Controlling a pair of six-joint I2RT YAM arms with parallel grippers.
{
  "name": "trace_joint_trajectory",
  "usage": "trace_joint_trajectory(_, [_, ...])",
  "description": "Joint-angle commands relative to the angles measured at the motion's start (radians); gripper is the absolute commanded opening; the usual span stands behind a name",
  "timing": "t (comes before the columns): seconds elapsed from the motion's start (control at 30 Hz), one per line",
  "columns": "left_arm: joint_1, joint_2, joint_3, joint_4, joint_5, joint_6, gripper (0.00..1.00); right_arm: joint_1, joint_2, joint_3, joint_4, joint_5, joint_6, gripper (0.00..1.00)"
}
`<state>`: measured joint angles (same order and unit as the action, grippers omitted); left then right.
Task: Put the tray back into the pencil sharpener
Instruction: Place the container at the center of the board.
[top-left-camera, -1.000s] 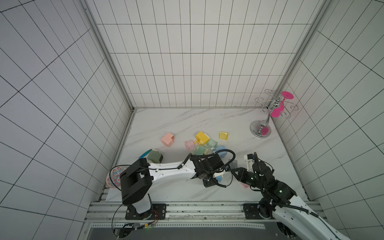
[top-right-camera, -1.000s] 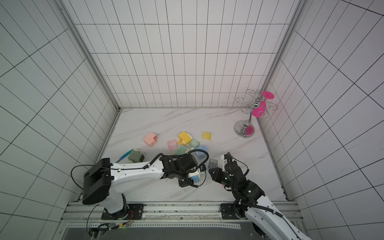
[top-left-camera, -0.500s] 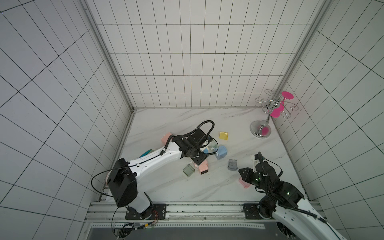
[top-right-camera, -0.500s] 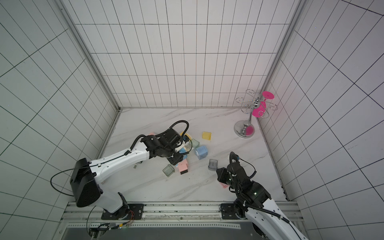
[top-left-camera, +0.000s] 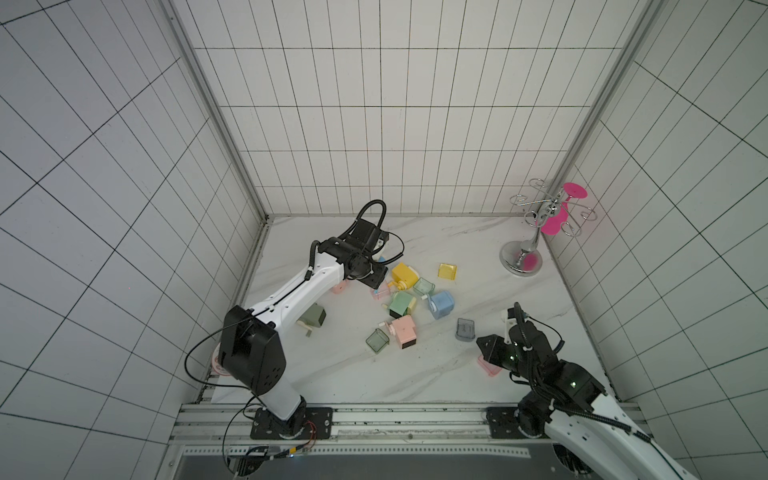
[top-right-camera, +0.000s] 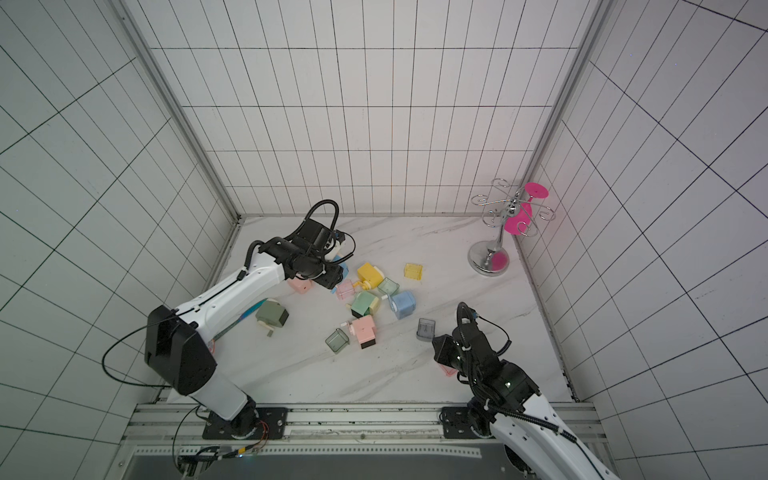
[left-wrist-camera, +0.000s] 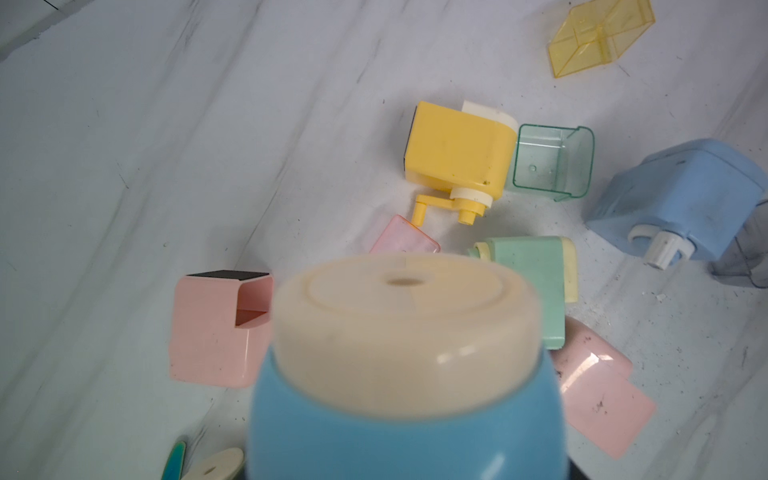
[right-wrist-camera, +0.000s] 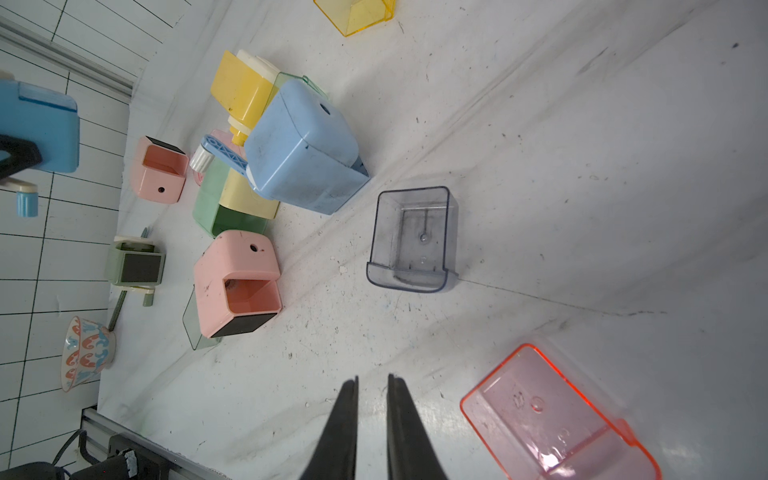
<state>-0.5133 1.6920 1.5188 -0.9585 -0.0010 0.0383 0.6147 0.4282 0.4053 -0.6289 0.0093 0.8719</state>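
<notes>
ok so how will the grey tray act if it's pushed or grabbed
The grey tray looks like thin clear plastic, so it is probably light and stiff, though a hard squeeze might flex its walls. It lies open side up on the smooth table, so a push would likely slide it, not tip it. Its glossy walls may be slippery.

A loose tray (top-left-camera: 465, 329) lies between the sharpener cluster (top-left-camera: 409, 297) and the right pincer (right-wrist-camera: 372, 378).
</notes>
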Motion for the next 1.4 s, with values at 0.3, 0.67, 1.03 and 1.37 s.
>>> trace_joint_trajectory(0.3, [0.062,0.359,0.344,-0.041,-0.079,0.03,0.0,-0.008,0.005,0.039,0.024,0.012,-0.008,0.18])
trace_joint_trajectory(0.67, [0.103,0.549,0.477,-0.07,-0.07,0.02,0.0,-0.01,0.023,0.027,0.043,0.006,-0.008,0.18])
trace_joint_trajectory(1.03, [0.137,0.597,0.517,-0.022,-0.048,-0.191,0.0,-0.009,0.05,0.023,0.063,-0.002,-0.007,0.18])
trace_joint_trajectory(1.37, [0.137,0.617,0.484,-0.028,-0.058,-0.284,0.0,-0.01,0.052,0.017,0.064,-0.006,-0.007,0.18])
